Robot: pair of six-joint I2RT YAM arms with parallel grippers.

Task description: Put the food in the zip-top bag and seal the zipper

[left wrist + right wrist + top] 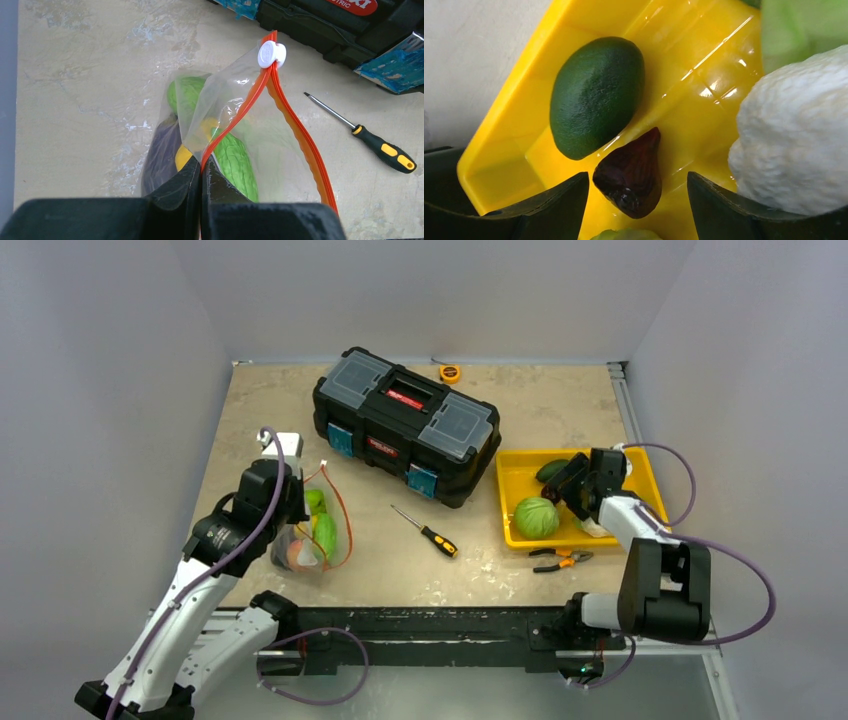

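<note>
Top external shows my mottled beige worktop (pixel 560 400), grey walls (pixel 110 360) around. My left fingers (pixel 175 195) pinch the zip-top bag (pixel 220 95) at its zipper (pixel 301 137), worktop's left; right fingers (pixel 549 205) spread around food (pixel 631 172) in the yellow tray (pixel 694 115).

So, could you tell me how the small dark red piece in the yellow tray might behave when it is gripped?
The dark red piece tapers to a point, so it may twist or slip if the open right gripper pinches its narrow end. The tray is glossy, so a nudge would probably slide it. Being small, it is likely light.
</note>
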